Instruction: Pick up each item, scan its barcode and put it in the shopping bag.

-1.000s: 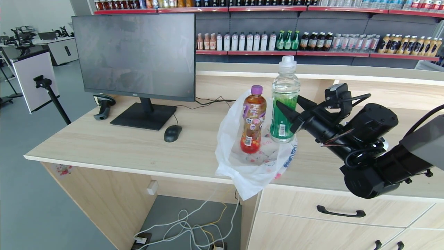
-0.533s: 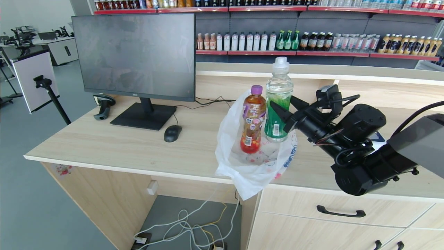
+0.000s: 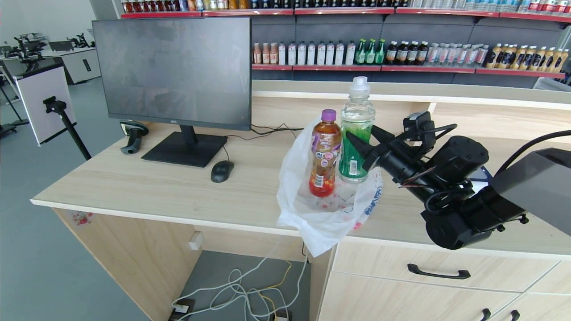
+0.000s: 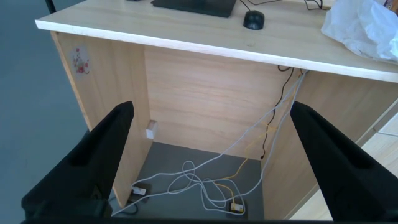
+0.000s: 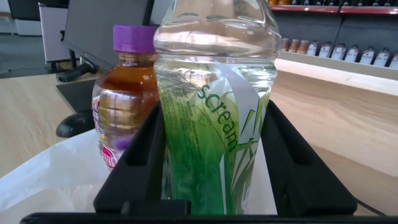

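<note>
A clear bottle with a green label (image 3: pixel 355 133) stands upright with my right gripper (image 3: pixel 362 133) shut on its middle. Its base is low over the open white shopping bag (image 3: pixel 330 209) on the counter; I cannot tell if it rests there. An orange drink bottle with a purple cap (image 3: pixel 325 154) stands inside the bag, close beside it. The right wrist view shows the green-label bottle (image 5: pixel 214 124) between my black fingers (image 5: pixel 140 155), with the orange bottle (image 5: pixel 124 124) just behind. My left gripper (image 4: pixel 211 168) hangs open below the counter edge, holding nothing.
A monitor (image 3: pixel 174 71) stands on the wooden counter (image 3: pixel 147 187), with a mouse (image 3: pixel 222 170) and a handheld scanner (image 3: pixel 133 138) near it. Cables (image 4: pixel 205 180) lie on the floor under the counter. Drawers (image 3: pixel 437 272) sit below right, and drink shelves line the back.
My right gripper has carried the green-label bottle slightly leftward over the bag, closer to the orange bottle.
</note>
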